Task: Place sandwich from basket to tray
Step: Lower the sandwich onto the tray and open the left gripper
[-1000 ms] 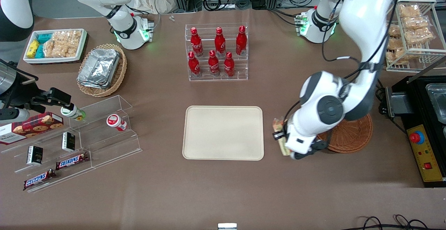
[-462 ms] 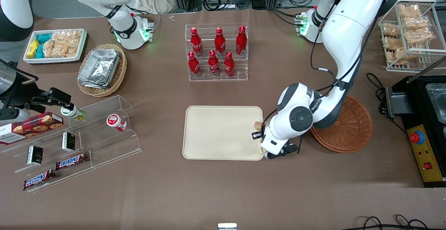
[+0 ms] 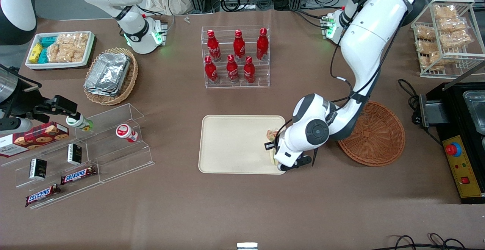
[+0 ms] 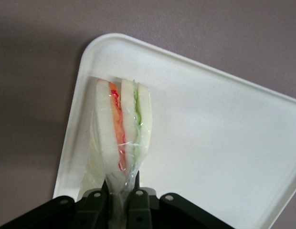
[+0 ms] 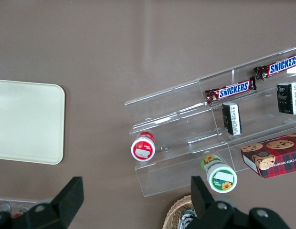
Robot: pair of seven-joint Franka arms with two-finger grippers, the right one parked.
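Note:
My left gripper (image 3: 273, 149) hangs over the beige tray (image 3: 235, 144), at the tray's end nearest the reddish-brown wicker basket (image 3: 373, 134). It is shut on the wrapped sandwich (image 4: 121, 129), pinching the clear wrap at its tip. The sandwich has pale bread with an orange-red layer and a green layer. It hangs above a corner of the tray (image 4: 224, 129) in the left wrist view. In the front view only a sliver of the sandwich (image 3: 270, 134) shows beside the wrist. The basket holds nothing that I can see.
A clear rack of red bottles (image 3: 235, 57) stands farther from the front camera than the tray. Toward the parked arm's end are clear stepped shelves with snack bars (image 3: 77, 155) and a tan basket of foil containers (image 3: 110, 75). A wire rack of bagged snacks (image 3: 447, 34) is toward the working arm's end.
My gripper has carried the sandwich from beside the basket sideways to above the tray's near end. The arm no longer covers the basket.

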